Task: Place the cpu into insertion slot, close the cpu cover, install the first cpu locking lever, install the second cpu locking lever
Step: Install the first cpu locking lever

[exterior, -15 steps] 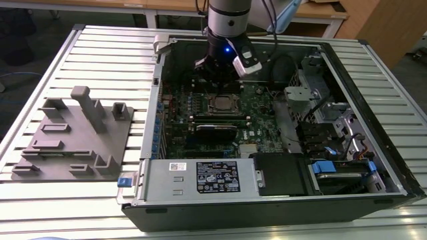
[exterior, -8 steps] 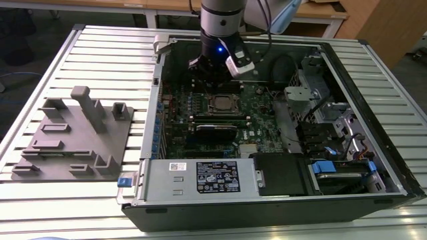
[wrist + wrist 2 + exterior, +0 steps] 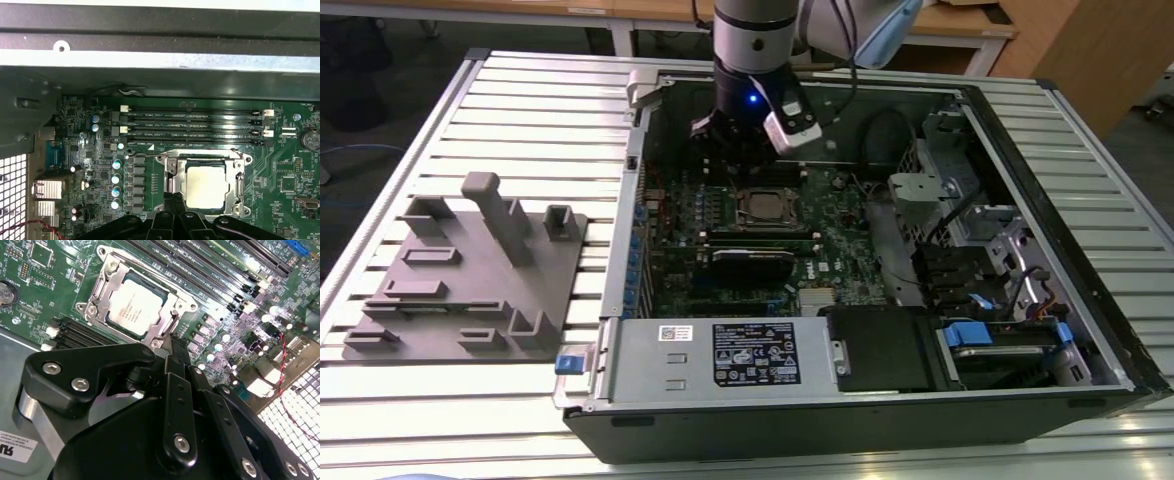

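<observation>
Hanging just beside the insertion slot (image 3: 119, 326), the gripper (image 3: 176, 342) is pressing its fingers together, gripping nothing. The cpu (image 3: 136, 306) is lying in the slot, the cpu cover (image 3: 101, 287) sitting down around it.

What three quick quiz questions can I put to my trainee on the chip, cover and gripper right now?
1. True or false: the chip lies in the socket.
2. The cover is: A standing upright; B lying flat around the chip; C off the socket.
3. Fill in: the gripper, fingers shut and holding nothing, hangs at the socket's edge over the ____-coloured board.
Key: 1 true; 2 B; 3 green.
</observation>
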Available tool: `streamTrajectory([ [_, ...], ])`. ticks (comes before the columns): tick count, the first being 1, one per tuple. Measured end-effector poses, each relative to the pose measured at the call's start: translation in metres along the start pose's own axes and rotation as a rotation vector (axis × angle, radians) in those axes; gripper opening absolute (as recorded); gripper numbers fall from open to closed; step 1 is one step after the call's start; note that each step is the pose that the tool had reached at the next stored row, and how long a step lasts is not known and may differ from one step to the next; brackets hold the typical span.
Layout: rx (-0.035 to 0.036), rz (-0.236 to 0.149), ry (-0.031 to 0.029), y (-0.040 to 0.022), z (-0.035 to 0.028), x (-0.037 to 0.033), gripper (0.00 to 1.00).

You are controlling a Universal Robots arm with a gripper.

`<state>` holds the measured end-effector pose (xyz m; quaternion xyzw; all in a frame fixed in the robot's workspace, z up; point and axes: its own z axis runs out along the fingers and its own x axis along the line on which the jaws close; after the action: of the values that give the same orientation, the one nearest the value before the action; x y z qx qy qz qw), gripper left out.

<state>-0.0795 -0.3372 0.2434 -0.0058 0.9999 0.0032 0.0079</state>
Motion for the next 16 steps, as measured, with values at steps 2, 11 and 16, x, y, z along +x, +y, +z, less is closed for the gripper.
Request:
streamTrajectory([
  [2,-0.0002,0.000,-0.0002,0.0001,-0.0020,0.0000,0.10],
  [11,-0.0004,0.000,-0.0004,0.0001,-0.0068,-0.0001,0.10],
  [16,-0.0002,0.000,-0.0003,0.0001,-0.0069,0.0012,0.10],
])
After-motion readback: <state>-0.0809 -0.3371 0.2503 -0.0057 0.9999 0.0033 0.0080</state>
